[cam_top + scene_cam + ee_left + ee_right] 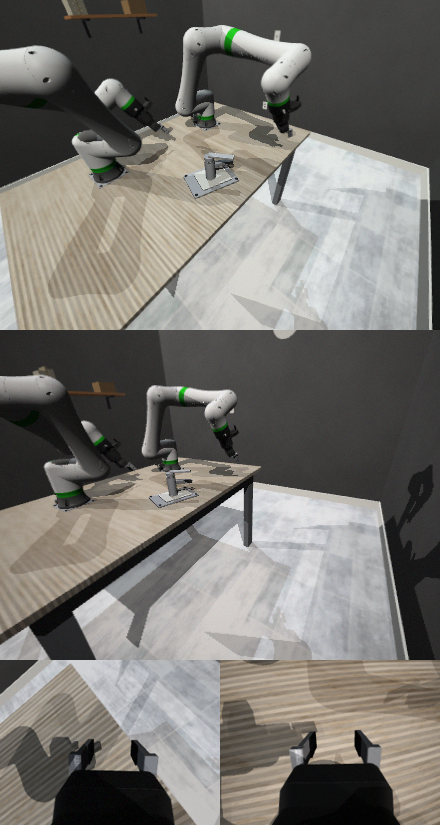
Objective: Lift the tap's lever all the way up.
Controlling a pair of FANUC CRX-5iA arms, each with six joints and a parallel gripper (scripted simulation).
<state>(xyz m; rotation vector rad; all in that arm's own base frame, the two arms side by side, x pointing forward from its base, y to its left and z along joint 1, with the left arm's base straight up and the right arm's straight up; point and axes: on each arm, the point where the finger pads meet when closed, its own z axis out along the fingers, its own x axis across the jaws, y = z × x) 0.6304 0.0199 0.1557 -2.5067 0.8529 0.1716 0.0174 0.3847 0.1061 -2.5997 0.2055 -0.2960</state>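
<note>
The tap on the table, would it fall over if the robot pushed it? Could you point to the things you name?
The tap (210, 169) (172, 485) probably wouldn't tip easily, since its post stands on a wide, flat plate (199, 191) (159, 503). It looks like stiff metal, so it likely won't bend.
</note>
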